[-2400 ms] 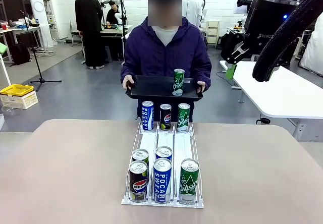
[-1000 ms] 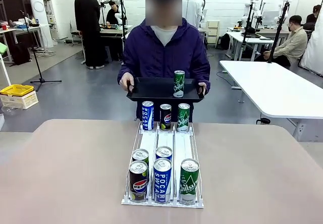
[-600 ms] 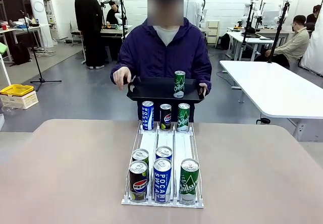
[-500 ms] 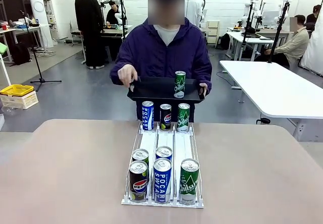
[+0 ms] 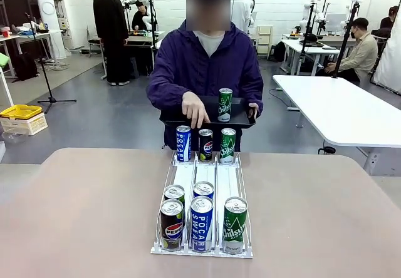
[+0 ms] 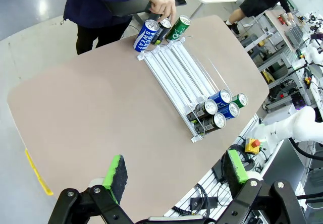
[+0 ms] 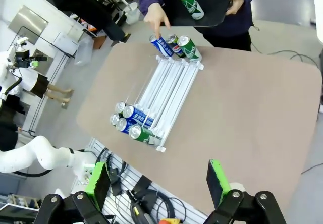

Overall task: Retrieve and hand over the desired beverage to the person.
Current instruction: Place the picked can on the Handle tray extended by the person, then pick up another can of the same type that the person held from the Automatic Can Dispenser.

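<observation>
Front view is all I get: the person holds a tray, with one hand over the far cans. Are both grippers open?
Observer: The left gripper is. Its jaws stand wide apart, high above the table.
Operator: And the right one?
Observer: The right gripper is open too, and it looks down on the can rack from high up.
Operator: Which can is that hand going for?
Observer: From the right wrist, the person's hand has its index finger stretched down, tip close to the blue Pocari Sweat can. Whether it touches, I cannot tell.
</observation>
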`<action>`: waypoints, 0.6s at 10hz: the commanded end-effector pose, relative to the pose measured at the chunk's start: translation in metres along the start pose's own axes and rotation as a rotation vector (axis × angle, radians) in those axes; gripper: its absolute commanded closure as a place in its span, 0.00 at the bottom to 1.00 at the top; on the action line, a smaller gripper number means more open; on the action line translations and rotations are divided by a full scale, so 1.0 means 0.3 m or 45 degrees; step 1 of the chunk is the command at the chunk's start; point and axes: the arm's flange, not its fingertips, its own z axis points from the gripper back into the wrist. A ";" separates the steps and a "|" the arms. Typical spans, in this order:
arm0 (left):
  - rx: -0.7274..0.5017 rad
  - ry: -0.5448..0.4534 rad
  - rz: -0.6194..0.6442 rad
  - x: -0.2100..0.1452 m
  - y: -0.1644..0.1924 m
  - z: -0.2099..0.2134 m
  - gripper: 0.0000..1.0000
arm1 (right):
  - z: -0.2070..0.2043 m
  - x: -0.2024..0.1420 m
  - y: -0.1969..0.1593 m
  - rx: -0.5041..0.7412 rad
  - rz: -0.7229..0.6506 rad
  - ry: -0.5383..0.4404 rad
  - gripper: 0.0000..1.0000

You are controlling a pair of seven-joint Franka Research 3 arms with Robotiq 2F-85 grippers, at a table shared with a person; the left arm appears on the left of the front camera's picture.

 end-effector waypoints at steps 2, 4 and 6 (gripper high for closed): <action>-0.022 -0.017 -0.016 0.000 0.000 0.003 0.00 | -0.004 0.001 -0.004 0.030 0.011 -0.001 0.00; -0.022 -0.017 -0.016 0.000 0.000 0.003 0.00 | -0.004 0.001 -0.004 0.030 0.011 -0.001 0.00; -0.022 -0.017 -0.016 0.000 0.000 0.003 0.00 | -0.004 0.001 -0.004 0.030 0.011 -0.001 0.00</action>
